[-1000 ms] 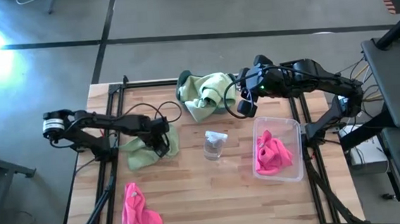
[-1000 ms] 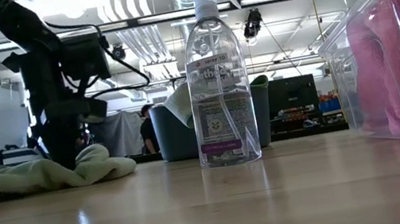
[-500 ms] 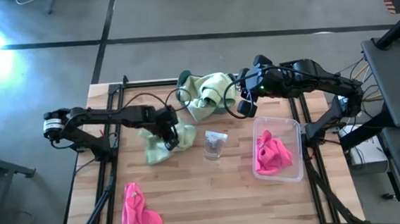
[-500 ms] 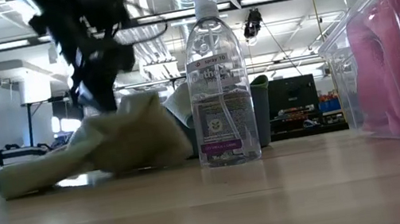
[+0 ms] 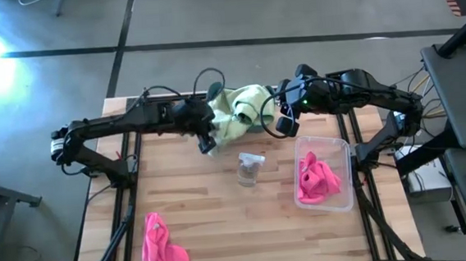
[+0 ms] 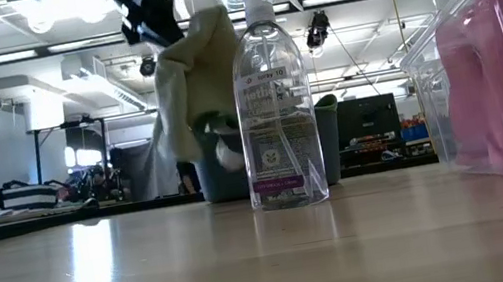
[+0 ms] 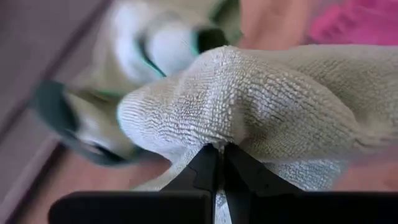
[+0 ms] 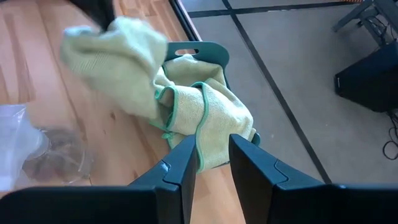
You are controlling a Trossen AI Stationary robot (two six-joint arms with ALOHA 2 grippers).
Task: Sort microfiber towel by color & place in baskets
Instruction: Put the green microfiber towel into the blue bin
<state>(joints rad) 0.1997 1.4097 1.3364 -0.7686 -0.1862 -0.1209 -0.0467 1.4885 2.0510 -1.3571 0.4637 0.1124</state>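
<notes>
My left gripper is shut on a light green towel and holds it up beside the dark teal basket, near the far edge. In the low view this towel hangs in front of the basket. More green towels fill the basket and drape over its rim. Pink towels lie in the clear basket. Another pink towel lies flat on the table near the near left corner. My right gripper, open, hovers at the teal basket's right side. My left gripper pinches a bunched fold of the green towel between its two shut fingers. How many layers it has cannot be told. The towel is lifted clear of the table and hangs slack below the fingers.
A clear spray bottle stands upright mid-table, between the teal basket and the near edge. Black frame rails run along both sides of the table. Bare wood lies between the bottle and the pink towel on the table.
My left gripper rose from the table's left part and travelled right and toward the far edge, up to the teal basket. The green towel first dragged along the table with one end down, then came clear and now hangs.
</notes>
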